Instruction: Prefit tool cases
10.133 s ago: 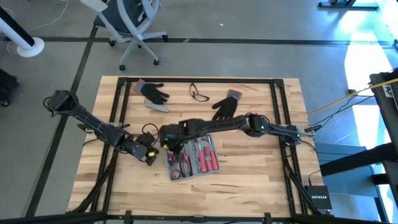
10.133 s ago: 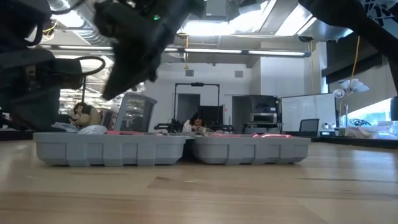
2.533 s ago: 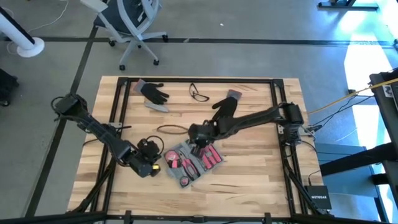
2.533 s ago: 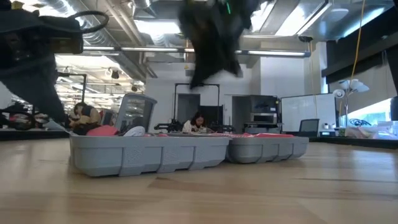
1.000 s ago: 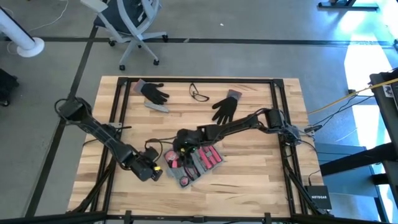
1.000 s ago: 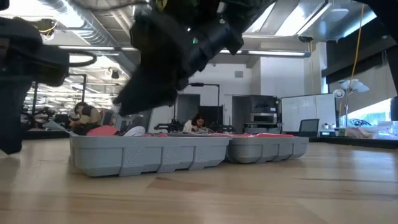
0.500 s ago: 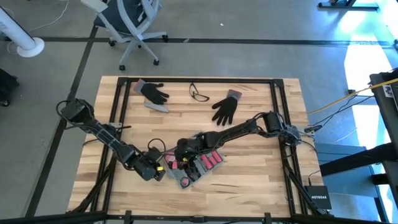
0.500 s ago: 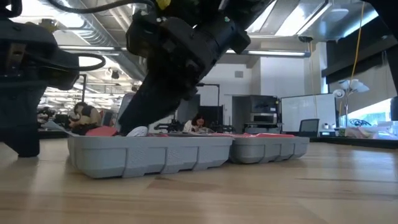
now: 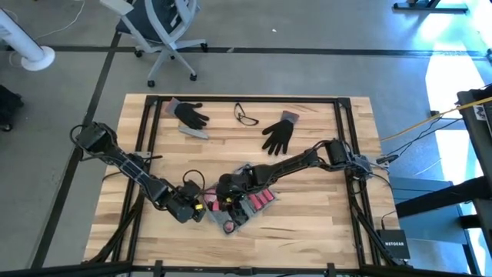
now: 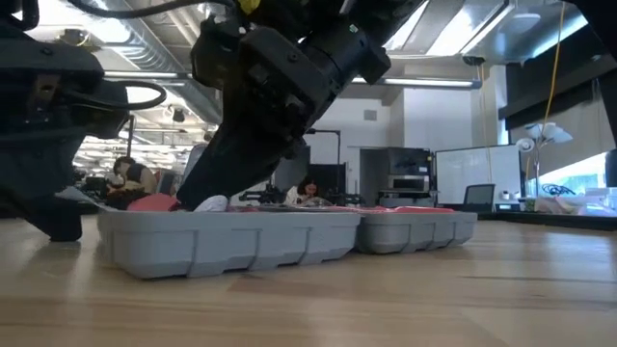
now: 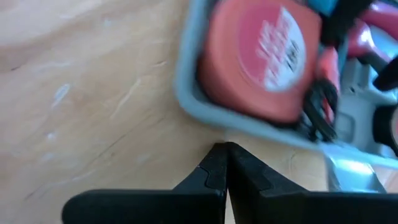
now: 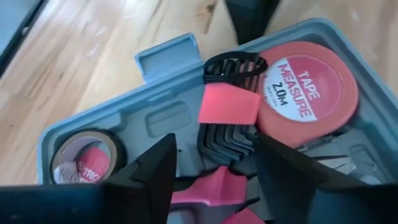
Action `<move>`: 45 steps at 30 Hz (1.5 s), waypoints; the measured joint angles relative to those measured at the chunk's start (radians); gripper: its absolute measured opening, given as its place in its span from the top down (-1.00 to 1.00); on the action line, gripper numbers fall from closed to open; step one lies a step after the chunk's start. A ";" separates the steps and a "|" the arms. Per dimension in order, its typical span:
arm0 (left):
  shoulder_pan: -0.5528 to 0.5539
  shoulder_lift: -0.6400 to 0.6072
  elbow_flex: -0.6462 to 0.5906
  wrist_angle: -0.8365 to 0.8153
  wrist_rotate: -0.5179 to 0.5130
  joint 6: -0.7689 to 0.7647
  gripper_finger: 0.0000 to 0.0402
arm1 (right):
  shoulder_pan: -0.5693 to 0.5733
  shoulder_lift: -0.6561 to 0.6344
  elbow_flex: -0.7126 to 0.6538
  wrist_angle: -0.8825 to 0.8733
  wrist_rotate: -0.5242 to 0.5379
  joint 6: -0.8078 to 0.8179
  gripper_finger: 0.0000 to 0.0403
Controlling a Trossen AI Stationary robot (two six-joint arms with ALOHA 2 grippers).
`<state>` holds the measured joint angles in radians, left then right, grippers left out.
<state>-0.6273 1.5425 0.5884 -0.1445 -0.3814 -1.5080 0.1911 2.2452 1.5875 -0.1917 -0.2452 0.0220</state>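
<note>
Open tool case (image 9: 240, 201) lay lower centre of high view, directly under spread right gripper (image 9: 224, 195); clenched left gripper (image 9: 197, 209) just beside its left edge.

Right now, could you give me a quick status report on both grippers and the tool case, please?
Left gripper shut, on the table at the tool case's outer edge. Right gripper open, hovering over the case's tape measure end. Case open, tools inside. Nothing blocking.

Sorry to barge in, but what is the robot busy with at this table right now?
It is working on an open tool case lying near the table's front. The right gripper, fingers open, hovers over the hex keys beside the tape measure. The left gripper is shut, at the case's outer edge.
</note>
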 joint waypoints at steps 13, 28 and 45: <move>0.000 0.000 0.000 -0.031 -0.008 0.024 1.00 | -0.001 -0.010 0.069 -0.079 -0.069 -0.038 0.41; 0.000 -0.001 0.000 -0.035 -0.010 0.024 1.00 | 0.011 0.028 0.071 -0.043 -0.049 -0.032 0.42; 0.000 -0.001 -0.001 -0.033 -0.015 0.050 1.00 | 0.012 0.028 0.071 -0.043 -0.051 -0.009 0.98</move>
<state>-0.6273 1.5417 0.5877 -0.1772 -0.3963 -1.4578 0.2031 2.2734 1.6588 -0.2351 -0.2965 0.0134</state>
